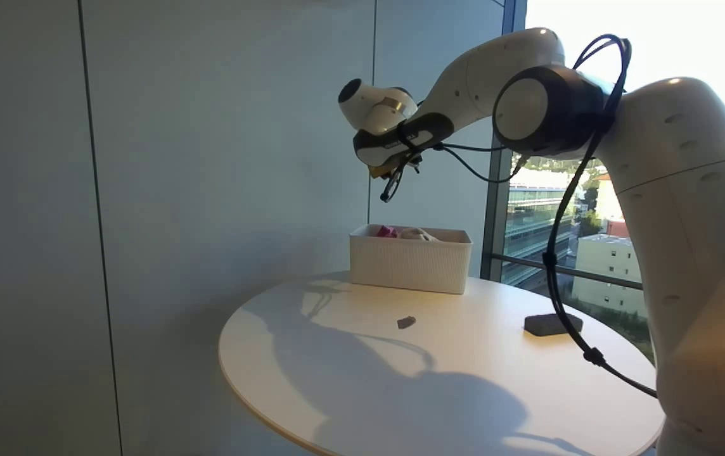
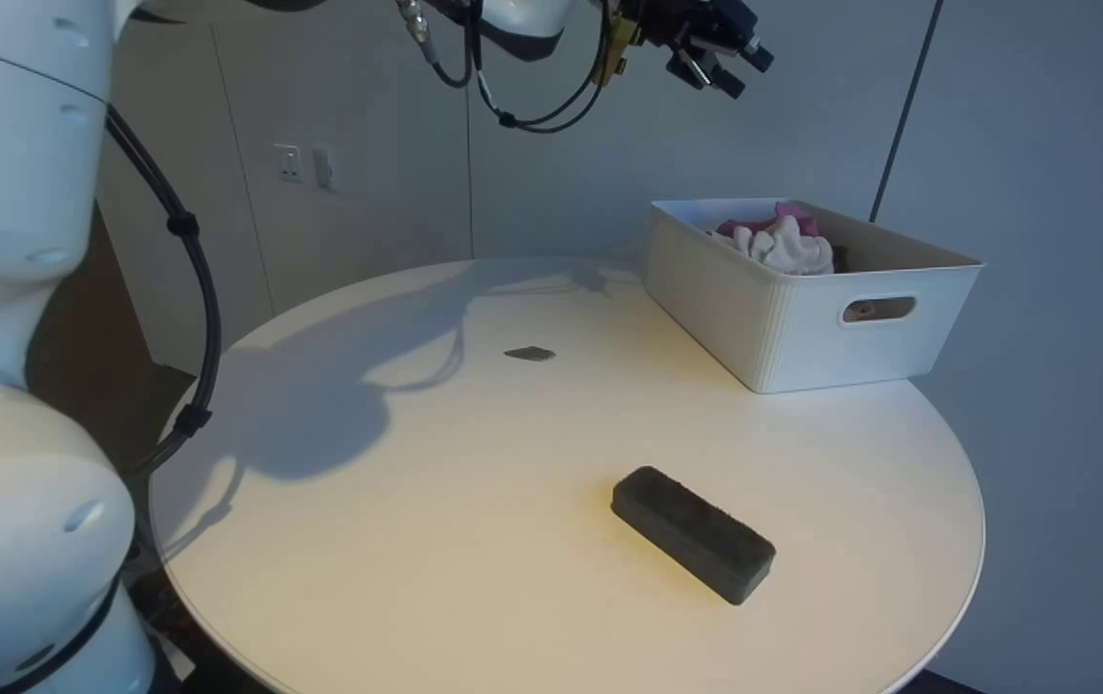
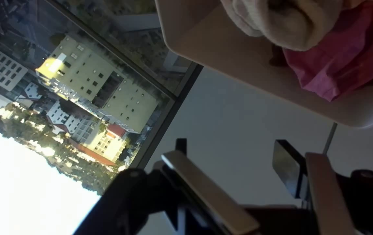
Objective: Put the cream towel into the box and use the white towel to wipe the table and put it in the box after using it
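The box (image 1: 407,266) is white and ribbed and stands at the table's edge against the wall. It also shows in an exterior view (image 2: 725,304) and in the wrist view (image 3: 248,65). A whitish towel (image 2: 793,251) lies bunched inside it, also seen in the wrist view (image 3: 290,24); I cannot tell whether it is the cream towel, the white towel or both. A pink cloth (image 3: 349,58) lies beside it in the box. My gripper (image 2: 745,70) is open and empty, high above the table near the box. Its parted fingers show in the wrist view (image 3: 233,160).
On the round white table (image 2: 416,578) lie a dark block (image 2: 693,535) and a small flat grey piece (image 2: 529,354). Both also show in an exterior view, the block (image 1: 552,325) near the edge and the piece (image 1: 406,322) before the box. A wall and window stand behind.
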Available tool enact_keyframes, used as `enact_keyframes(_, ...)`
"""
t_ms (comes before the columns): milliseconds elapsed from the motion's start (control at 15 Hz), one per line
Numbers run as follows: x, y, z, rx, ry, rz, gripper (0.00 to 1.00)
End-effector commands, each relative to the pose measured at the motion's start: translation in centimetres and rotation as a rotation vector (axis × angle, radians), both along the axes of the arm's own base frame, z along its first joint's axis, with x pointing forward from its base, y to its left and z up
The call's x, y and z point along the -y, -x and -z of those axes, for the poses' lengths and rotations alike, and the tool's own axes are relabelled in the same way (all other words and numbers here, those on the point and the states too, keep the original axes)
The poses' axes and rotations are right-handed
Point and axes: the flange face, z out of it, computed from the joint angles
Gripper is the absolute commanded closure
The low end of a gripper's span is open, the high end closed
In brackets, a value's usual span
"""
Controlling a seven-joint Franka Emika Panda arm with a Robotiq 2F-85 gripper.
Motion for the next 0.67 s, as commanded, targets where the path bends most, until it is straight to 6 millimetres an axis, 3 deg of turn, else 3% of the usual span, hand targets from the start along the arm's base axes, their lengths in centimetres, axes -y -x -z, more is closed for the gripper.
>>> enact_keyframes(0, -2.4, 0.6, -1.8, 0.034, -0.178, -0.089, 0.0)
enact_keyframes(333, -7.8, 6.3, -2.7, -0.016, -0.441, -0.197, 0.0)
enact_keyframes(600, -10.1, 11.8, -2.0, -0.097, -0.654, -0.279, 0.0)
